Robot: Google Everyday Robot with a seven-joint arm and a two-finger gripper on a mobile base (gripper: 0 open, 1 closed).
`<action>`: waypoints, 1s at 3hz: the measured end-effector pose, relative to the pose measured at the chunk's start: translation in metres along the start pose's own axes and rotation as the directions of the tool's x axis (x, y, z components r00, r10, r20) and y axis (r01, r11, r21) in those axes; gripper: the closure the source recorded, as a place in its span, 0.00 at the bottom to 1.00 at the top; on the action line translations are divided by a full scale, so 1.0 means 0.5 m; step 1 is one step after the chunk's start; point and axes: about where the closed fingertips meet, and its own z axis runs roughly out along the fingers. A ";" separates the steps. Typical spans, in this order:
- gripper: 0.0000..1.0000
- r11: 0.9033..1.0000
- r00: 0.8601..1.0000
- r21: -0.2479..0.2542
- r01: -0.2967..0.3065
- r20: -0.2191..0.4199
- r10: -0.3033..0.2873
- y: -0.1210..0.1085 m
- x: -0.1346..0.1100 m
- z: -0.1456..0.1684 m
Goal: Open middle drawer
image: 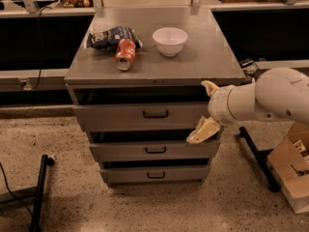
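Note:
A grey metal cabinet [154, 74] has three drawers stacked under its top. The middle drawer [120, 151] is the mid-sized one, with a small black bar handle [155, 150], and its front sits shut between the other two. The top drawer [111, 116] is the widest, and the bottom drawer [125, 175] is the narrowest. My gripper [206, 109] hovers at the cabinet's right front corner, level with the top drawer and right of all the handles. Its cream fingers [203, 131] are spread apart and hold nothing.
On the cabinet top lie a red can [125, 54] on its side, a dark blue chip bag [110, 36] and a white bowl [170, 40]. A black stand leg [39, 192] is on the floor at left, a black bar [256, 158] and a cardboard box [292, 170] at right.

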 end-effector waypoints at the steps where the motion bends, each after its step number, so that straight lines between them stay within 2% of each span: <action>1: 0.00 0.999 1.000 -0.021 0.026 -0.007 -0.026 0.016 -0.003 0.025; 2: 0.00 0.997 0.998 -0.048 0.055 -0.009 -0.055 0.073 0.056 0.107; 3: 0.00 0.993 0.994 -0.066 0.099 0.054 -0.096 0.120 0.117 0.189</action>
